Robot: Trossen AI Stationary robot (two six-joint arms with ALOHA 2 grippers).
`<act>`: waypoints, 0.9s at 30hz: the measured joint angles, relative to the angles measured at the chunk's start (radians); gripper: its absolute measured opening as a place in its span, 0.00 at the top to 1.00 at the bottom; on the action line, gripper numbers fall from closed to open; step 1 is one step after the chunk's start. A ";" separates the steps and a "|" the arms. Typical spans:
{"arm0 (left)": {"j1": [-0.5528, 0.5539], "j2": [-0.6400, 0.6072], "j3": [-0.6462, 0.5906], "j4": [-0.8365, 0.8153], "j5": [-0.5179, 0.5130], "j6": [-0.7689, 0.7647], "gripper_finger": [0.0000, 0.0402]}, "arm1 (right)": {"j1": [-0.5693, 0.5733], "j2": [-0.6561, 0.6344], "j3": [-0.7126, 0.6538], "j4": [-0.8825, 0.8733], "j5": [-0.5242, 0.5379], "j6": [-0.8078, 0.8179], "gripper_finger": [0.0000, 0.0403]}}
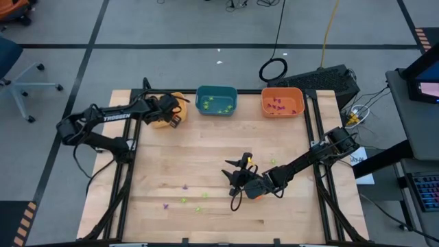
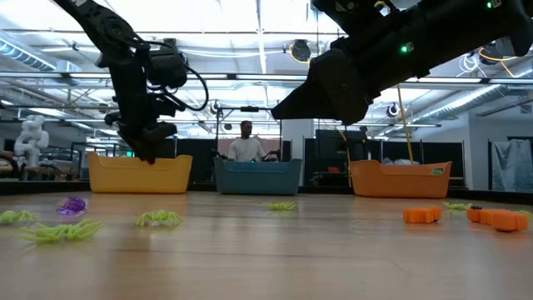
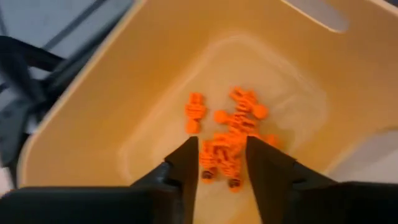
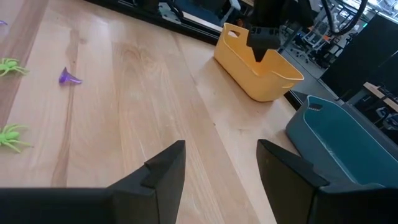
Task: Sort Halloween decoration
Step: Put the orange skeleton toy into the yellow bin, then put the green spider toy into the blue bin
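The decorations are tiny trinkets. Several orange ones (image 3: pixel 227 140) lie in the yellow bin (image 3: pixel 112 99). Green spiders (image 4: pixel 11 137), purple pieces (image 4: pixel 69 77) and orange pieces (image 2: pixel 422 215) lie loose on the wooden table's near half (image 1: pixel 184 200). My left gripper (image 3: pixel 222 167) hangs open above the inside of the yellow bin (image 1: pixel 180 100), its fingers pointing down, with nothing between them. My right gripper (image 4: pixel 221 165) is open over bare wood at mid-table (image 1: pixel 232 170), raised off the surface and pointing toward the table's left side.
A teal bin (image 1: pixel 216 101) holding green pieces and an orange bin (image 1: pixel 282 101) holding purple pieces stand along the far edge beside the yellow one. An orange piece (image 1: pixel 251 195) lies under the right arm. A person (image 2: pixel 246 143) stands beyond the table.
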 joint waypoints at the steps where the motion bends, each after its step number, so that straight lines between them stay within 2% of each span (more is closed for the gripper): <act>1: 0.000 -0.005 0.000 -0.001 -0.017 -0.007 0.66 | 0.000 0.000 0.000 0.000 0.000 0.000 0.55; 6: -0.010 -0.066 0.000 -0.010 -0.033 -0.014 0.54 | 0.000 0.000 0.000 -0.003 0.000 0.000 0.55; 9: -0.049 -0.146 0.000 -0.045 -0.018 -0.025 0.52 | 0.000 0.000 0.000 -0.008 0.000 0.001 0.55; 12: -0.141 -0.240 0.000 -0.096 0.034 -0.062 0.52 | 0.005 0.000 0.000 -0.031 -0.001 0.026 0.55; 15: -0.298 -0.334 -0.002 -0.124 0.053 -0.128 0.52 | 0.014 0.000 0.000 -0.054 -0.002 0.061 0.55; 18: -0.506 -0.398 -0.007 -0.128 0.030 -0.198 0.52 | 0.022 0.000 0.000 -0.063 -0.044 0.099 0.55; 23: -0.866 -0.404 -0.008 -0.107 -0.173 -0.290 0.52 | 0.026 0.000 0.000 -0.064 -0.161 0.178 0.55; 27: -1.084 -0.334 -0.008 -0.027 -0.298 -0.311 0.52 | 0.026 0.000 0.000 -0.068 -0.235 0.258 0.55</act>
